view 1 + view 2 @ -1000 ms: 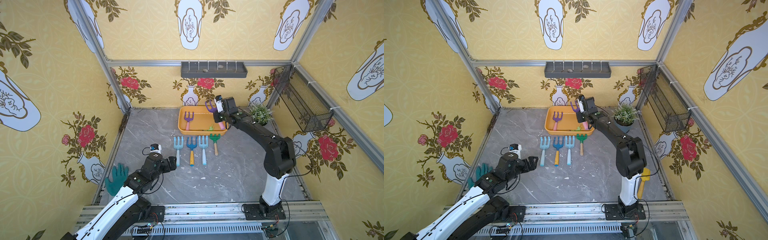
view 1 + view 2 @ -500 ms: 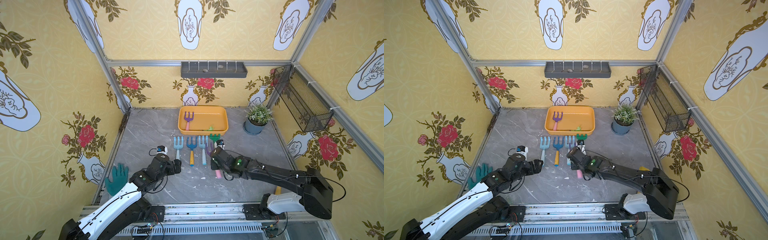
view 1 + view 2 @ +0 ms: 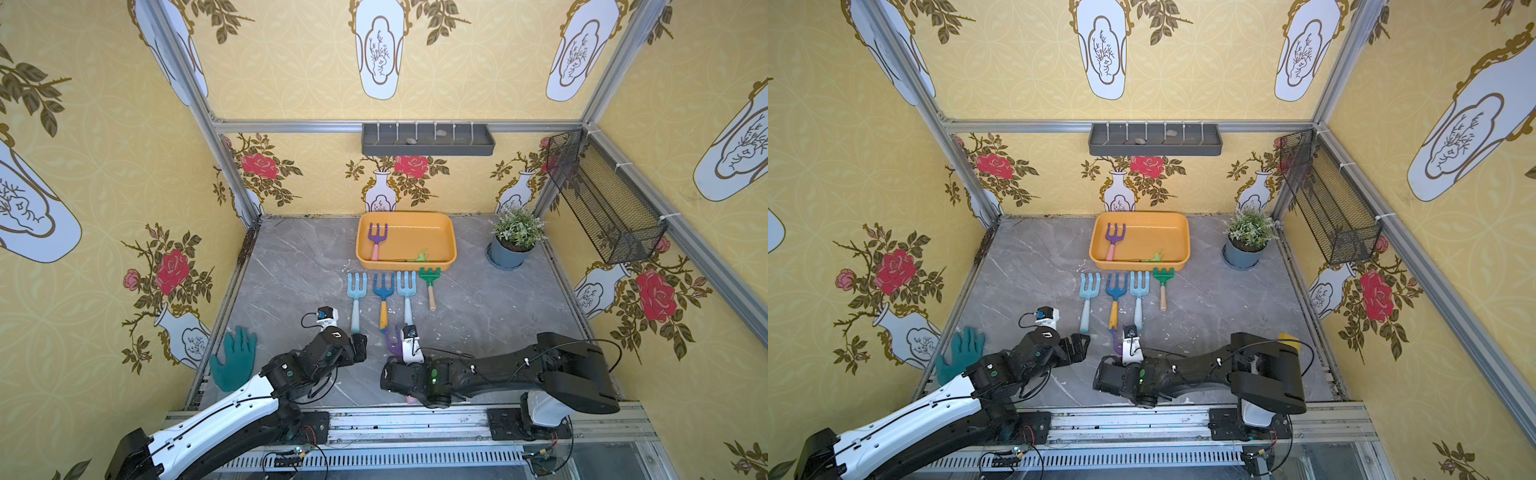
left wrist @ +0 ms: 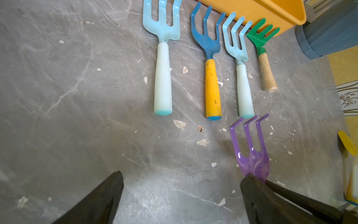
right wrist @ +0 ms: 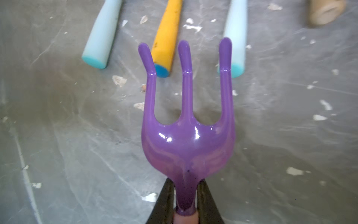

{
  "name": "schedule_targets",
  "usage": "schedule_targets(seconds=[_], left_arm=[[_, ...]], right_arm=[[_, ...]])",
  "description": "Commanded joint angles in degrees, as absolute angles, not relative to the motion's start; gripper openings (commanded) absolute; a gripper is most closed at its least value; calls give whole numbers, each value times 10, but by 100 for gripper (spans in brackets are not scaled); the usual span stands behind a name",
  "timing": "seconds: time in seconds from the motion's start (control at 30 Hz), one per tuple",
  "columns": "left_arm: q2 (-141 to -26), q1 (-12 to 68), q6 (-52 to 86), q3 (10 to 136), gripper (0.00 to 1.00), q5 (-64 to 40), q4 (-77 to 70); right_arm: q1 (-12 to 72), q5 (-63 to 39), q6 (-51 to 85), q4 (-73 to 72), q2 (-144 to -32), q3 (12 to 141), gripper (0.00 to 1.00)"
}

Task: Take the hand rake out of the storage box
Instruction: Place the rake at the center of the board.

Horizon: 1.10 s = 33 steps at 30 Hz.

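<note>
We see right arm (image 3: 498, 370) no longer stretched over storage box (image 3: 405, 262); it now lies folded low along front rail (image 3: 415, 419). Right gripper (image 5: 185, 195), with purple rake (image 5: 187, 139) clamped at neck, is out of box and low over floor (image 3: 498, 316), prongs just short of handle ends in row of rakes (image 3: 383, 291). Box's right half and plant pot (image 3: 509, 253) come back into view. We note left gripper (image 4: 183, 175) drifts slightly toward right one.

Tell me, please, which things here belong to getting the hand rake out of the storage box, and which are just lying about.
In the job: purple hand rake, gripped by the right claw; storage box; second purple rake inside it.
Lying about: four rakes in a row; plant pot; green glove; grey wall trough; mesh basket.
</note>
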State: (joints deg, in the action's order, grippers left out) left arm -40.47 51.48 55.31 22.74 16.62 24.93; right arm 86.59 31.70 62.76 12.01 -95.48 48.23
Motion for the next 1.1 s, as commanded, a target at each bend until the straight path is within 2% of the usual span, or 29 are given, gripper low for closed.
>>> schedule_targets(seconds=[0.0, 0.17, 0.23, 0.27, 0.37, 0.47, 0.5, 0.6, 0.7, 0.73, 0.77, 0.9, 0.97, 1.0, 1.07], left_arm=[[-398, 523, 584, 220, 100, 191, 276], [-396, 527, 592, 216, 100, 195, 283], [-398, 528, 596, 216, 100, 196, 283], [-399, 528, 596, 216, 100, 196, 283], [-405, 534, 601, 219, 100, 198, 283], [-418, 553, 619, 226, 100, 207, 283], [-426, 564, 626, 230, 100, 213, 283], [-463, 615, 665, 251, 100, 241, 288], [-512, 683, 726, 279, 99, 283, 306], [-530, 708, 753, 290, 99, 298, 316], [-550, 730, 773, 300, 98, 311, 321], [-639, 783, 806, 346, 92, 317, 317], [-692, 798, 811, 379, 80, 311, 315], [-716, 801, 808, 394, 78, 306, 311], [-770, 802, 802, 426, 78, 287, 309]], right_arm=[[868, 306, 619, 60, -983, 494, 0], [868, 293, 627, 50, -1009, 496, 2], [865, 288, 627, 49, -1013, 495, 15], [863, 286, 627, 50, -1013, 493, 25], [862, 286, 625, 58, -1008, 495, 35], [860, 292, 622, 67, -989, 489, 62], [858, 293, 619, 69, -981, 485, 68], [842, 301, 600, 89, -938, 466, 73], [807, 297, 556, 104, -868, 431, 84], [792, 293, 542, 117, -847, 425, 94], [779, 291, 529, 134, -832, 423, 98], [738, 327, 534, 221, -799, 426, 97], [712, 331, 525, 237, -781, 420, 98], [701, 330, 519, 238, -772, 416, 97], [675, 322, 500, 232, -748, 404, 98]])
